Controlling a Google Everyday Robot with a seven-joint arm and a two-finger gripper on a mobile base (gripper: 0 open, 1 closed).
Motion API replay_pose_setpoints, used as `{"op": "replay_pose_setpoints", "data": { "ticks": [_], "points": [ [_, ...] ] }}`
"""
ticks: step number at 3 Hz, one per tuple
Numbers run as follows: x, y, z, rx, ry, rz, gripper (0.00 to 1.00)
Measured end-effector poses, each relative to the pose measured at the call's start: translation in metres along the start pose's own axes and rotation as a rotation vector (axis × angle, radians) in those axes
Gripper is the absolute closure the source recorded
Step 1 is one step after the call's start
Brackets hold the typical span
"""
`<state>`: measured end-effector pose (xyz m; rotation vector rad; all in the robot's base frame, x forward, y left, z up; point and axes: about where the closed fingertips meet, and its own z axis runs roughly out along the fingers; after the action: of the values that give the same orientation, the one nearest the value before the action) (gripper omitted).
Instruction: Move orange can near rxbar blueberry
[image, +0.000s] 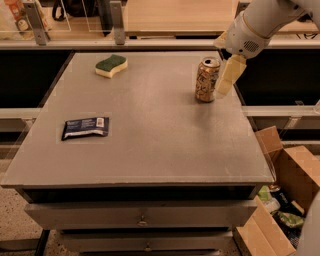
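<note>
The orange can stands upright at the table's right side, orange-gold with dark markings and a silver top. The rxbar blueberry, a flat dark navy wrapper with a white patch, lies at the left front of the table, far from the can. My gripper hangs from the white arm just right of the can, open and empty. One cream finger points down right beside the can's right side. The other finger shows only as a small bit behind the can's top.
A green-and-yellow sponge lies at the table's back left. The grey table has drawers below its front edge. Open cardboard boxes with packets stand on the floor at the right. A counter with railing posts runs behind.
</note>
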<state>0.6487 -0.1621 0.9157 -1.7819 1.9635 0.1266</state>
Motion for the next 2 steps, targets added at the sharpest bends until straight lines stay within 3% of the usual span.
{"op": "replay_pose_setpoints", "data": {
  "ticks": [2],
  "points": [
    [0.0004,-0.0128,0.0242,-0.035,-0.048,0.002,0.41]
  ]
}}
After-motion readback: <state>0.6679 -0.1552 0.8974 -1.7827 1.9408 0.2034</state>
